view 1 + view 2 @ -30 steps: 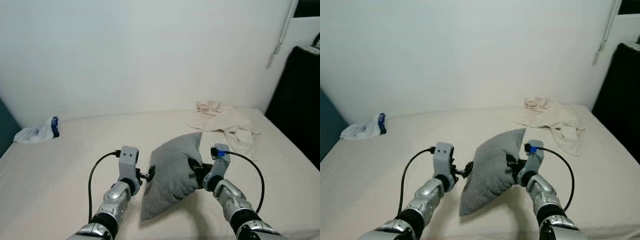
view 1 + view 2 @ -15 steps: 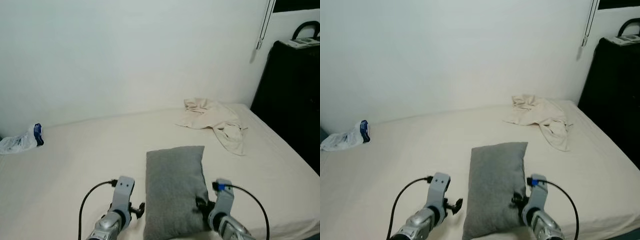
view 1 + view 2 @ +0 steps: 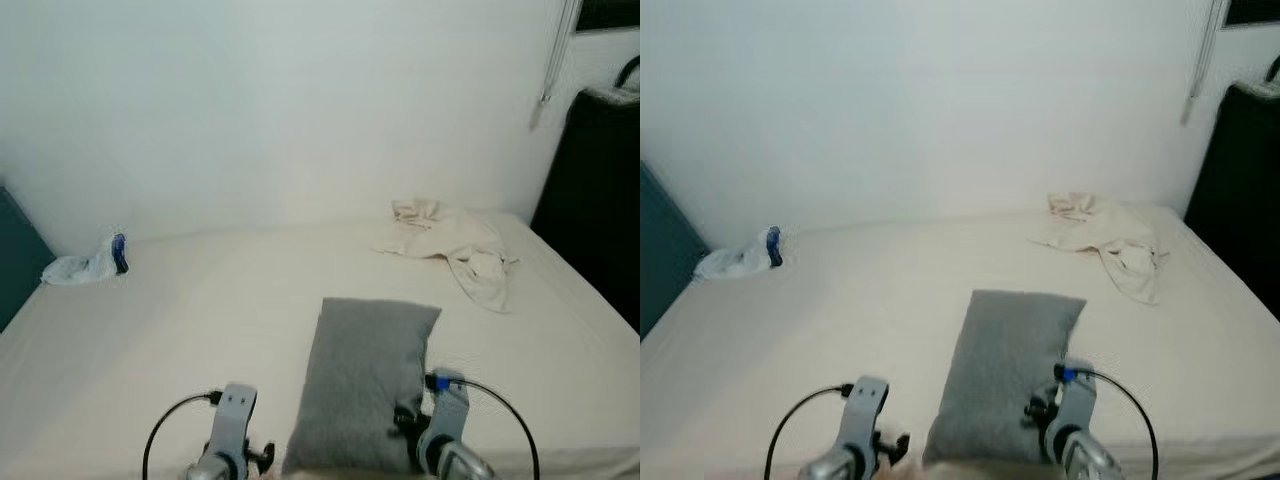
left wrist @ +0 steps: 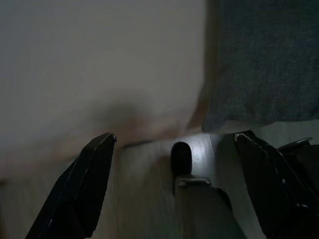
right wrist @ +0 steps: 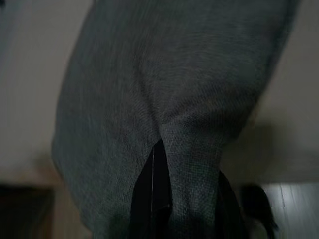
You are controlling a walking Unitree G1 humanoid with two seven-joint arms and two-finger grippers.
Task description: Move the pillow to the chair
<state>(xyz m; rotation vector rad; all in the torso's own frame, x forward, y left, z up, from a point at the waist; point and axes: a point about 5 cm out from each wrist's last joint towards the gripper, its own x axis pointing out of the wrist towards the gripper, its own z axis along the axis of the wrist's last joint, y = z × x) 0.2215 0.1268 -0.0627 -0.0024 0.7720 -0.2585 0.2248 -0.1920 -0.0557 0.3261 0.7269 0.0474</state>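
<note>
A grey pillow (image 3: pixel 366 380) lies flat on the cream bed (image 3: pixel 180 320), its long side running away from the robot, its near end at the bed's front edge. The right end effector (image 3: pixel 408 420) sits at the pillow's near right corner, and in the right wrist view its two black fingers (image 5: pixel 149 199) are clamped together on a fold of the grey fabric, which bunches up and drapes over them. A black cable with a blue tag loops out from that wrist, just beside the pillow's right edge.

The left end effector (image 4: pixel 174 149) is just off the pillow's near left corner, apart from it. In the left wrist view its fingers (image 4: pixel 84 184) stand wide apart with nothing between them; the pillow's corner (image 4: pixel 259 64) hangs past the bed's edge ahead of them, with pale wooden floor (image 4: pixel 149 164) below. A black cable also loops from the left wrist.

Beyond the pillow, toward the far right corner of the bed, a crumpled cream cloth (image 3: pixel 455 245) lies spread out, well apart from the pillow. Far off to the pillow's left, against the white wall (image 3: pixel 280 100), rests a clear plastic bag (image 3: pixel 88 266) with a blue mark. To the pillow's right, past the bed's side, stands a tall black object (image 3: pixel 600 200), and a thin cord (image 3: pixel 552 60) hangs down the wall near it. A dark teal panel (image 3: pixel 18 255) shows beside the plastic bag.
</note>
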